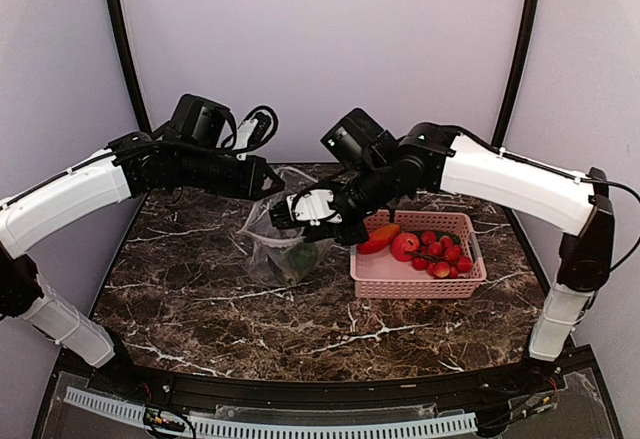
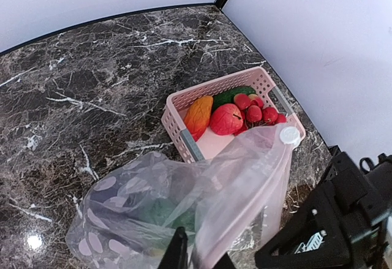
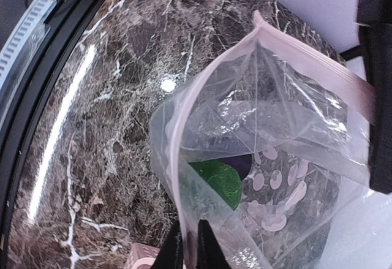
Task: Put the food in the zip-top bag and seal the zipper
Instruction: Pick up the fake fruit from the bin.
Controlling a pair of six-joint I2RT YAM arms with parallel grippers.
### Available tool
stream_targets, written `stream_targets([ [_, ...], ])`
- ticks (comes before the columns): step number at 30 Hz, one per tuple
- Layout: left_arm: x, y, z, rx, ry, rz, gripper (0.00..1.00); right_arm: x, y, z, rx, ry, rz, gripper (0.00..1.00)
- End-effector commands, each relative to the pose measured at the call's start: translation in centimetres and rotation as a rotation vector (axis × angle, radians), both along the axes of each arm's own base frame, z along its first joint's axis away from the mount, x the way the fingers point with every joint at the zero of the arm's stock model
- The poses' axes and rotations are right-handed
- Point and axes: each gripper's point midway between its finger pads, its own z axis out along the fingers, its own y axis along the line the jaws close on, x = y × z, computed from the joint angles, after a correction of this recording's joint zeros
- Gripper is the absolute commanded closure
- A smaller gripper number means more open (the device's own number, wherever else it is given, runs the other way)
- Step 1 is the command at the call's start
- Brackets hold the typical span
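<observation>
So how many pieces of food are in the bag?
2 that show: a green piece and a dark purple piece low inside the bag, seen through its open mouth. The folds and printed spots may hide more.

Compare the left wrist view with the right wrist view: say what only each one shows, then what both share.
Left wrist only: the food in the pink basket, namely the orange-red long piece, the cucumber and the red berries. Right wrist only: the black rail at the near edge of the marble table, and the right gripper pinching the rim of the zip-top bag. Both: that bag held open, the green pepper inside it, and the table.
</observation>
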Motion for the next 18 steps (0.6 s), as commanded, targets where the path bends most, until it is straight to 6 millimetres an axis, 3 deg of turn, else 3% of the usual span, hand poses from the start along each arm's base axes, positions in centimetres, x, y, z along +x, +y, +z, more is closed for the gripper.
stream_targets([
  [1,-0.4,1.4,0.1,0.085,-0.019,0.007,0.85,-0.9,0.6,5.2,0.109,-0.071,0.033,0.99],
  [3,-0.4,1.7,0.2,0.103,-0.026,0.007,0.80,-1.1,0.5,5.6,0.119,-0.088,0.047,1.00],
  [7,-0.2,2.1,0.5,0.125,-0.049,0.016,0.84,-1.1,0.5,5.2,0.104,-0.095,0.046,1.00],
  [12,-0.4,2.2,1.3,0.121,-0.072,0.001,0.79,-1.5,0.5,4.8,0.093,-0.084,0.055,1.00],
  [18,0.2,3.1,2.4,0.166,-0.135,0.021,0.99,-1.6,0.6,4.8,0.094,-0.078,0.056,1.00],
])
